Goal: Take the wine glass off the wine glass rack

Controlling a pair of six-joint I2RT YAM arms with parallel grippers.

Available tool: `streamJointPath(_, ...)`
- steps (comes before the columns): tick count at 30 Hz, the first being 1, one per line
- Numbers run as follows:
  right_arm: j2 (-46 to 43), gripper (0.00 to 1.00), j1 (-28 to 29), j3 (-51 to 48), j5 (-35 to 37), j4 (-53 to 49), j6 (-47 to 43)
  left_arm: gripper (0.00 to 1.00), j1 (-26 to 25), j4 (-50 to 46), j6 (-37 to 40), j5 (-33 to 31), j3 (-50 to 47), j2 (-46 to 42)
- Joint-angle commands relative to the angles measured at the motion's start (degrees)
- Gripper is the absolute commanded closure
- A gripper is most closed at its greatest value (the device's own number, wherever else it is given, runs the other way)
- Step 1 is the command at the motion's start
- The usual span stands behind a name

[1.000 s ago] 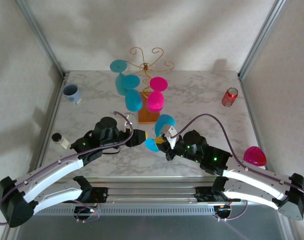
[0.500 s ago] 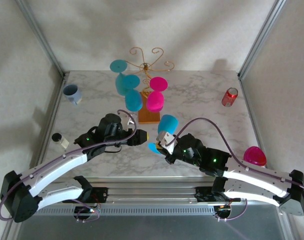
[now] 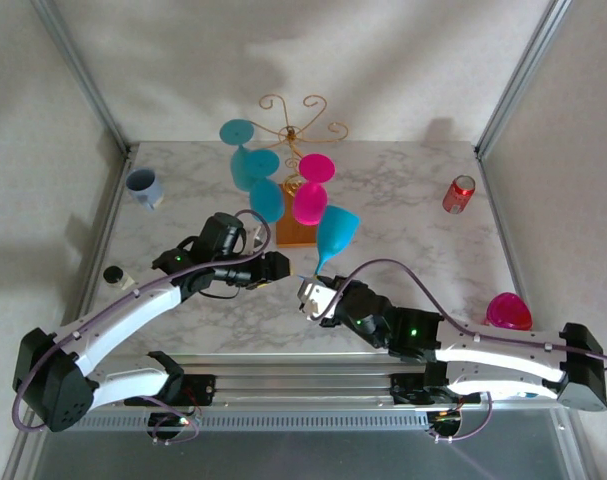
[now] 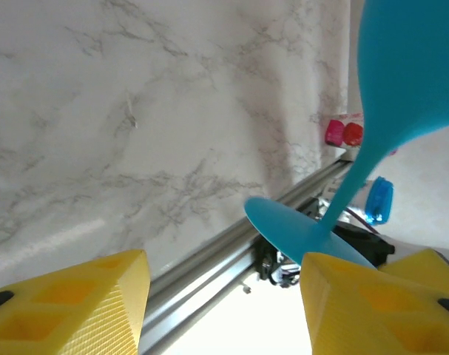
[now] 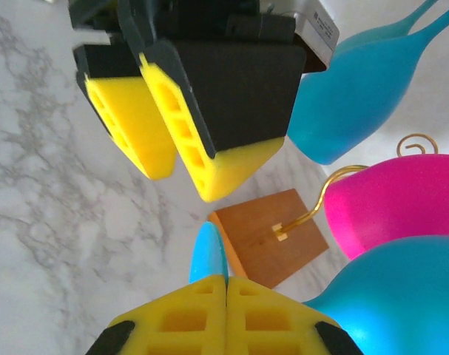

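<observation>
**Top external view.** Shows the wine glass rack (image 3: 293, 128) at the far middle of the marble table (image 3: 403, 200), standing on its wooden base (image 3: 299, 232). Shows two blue glasses (image 3: 266, 200) and a pink glass (image 3: 310, 203) hanging bowl-down from the wire arms. Places the blue wine glass (image 3: 335, 232) just right of the base, bowl up and tilted, apart from the wire arms. Traces its stem down to the right gripper (image 3: 311, 293), pinched shut at the foot. Puts the left gripper (image 3: 280, 268) just left of the stem. Adds a mug (image 3: 143, 186) at far left and a red can (image 3: 459, 194) at far right.

**Left wrist view.** Shows the left gripper (image 4: 224, 296) spread wide, with nothing between its yellow fingers (image 4: 76, 303). Sets the wine glass (image 4: 409, 66) at upper right, its stem sloping down to a round foot just above the right-hand finger; cannot tell whether foot and finger touch.

**Right wrist view.** Shows the right gripper (image 5: 225, 287) closed until its pads meet, with the thin blue edge of the wine glass (image 5: 208, 255) foot standing out at the tips. Sets the left gripper (image 5: 186, 181) just beyond. Places the wooden base (image 5: 272, 240) and the pink glass (image 5: 402, 200) to the right.
</observation>
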Motion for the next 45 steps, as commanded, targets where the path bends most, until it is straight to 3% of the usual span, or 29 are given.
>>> streamJointPath(1, 0.94, 1.0, 0.85, -1.24, 4.67, 7.53, -5.32, 0.45, 0.49, 0.92, -4.59, 3.9, 0.08, 0.45)
streamJointPath(23, 3.23, 1.0, 5.27, -3.15, 8.91, 10.45, -4.94, 0.48, 0.47, 17.56, -23.81, 3.04, -5.49, -0.34)
streamJointPath(45, 5.15, 1.0, 5.26, -3.98, 10.02, 13.22, -5.75, 0.59, -3.16, 22.57, -28.96, 4.07, -7.41, 2.98)
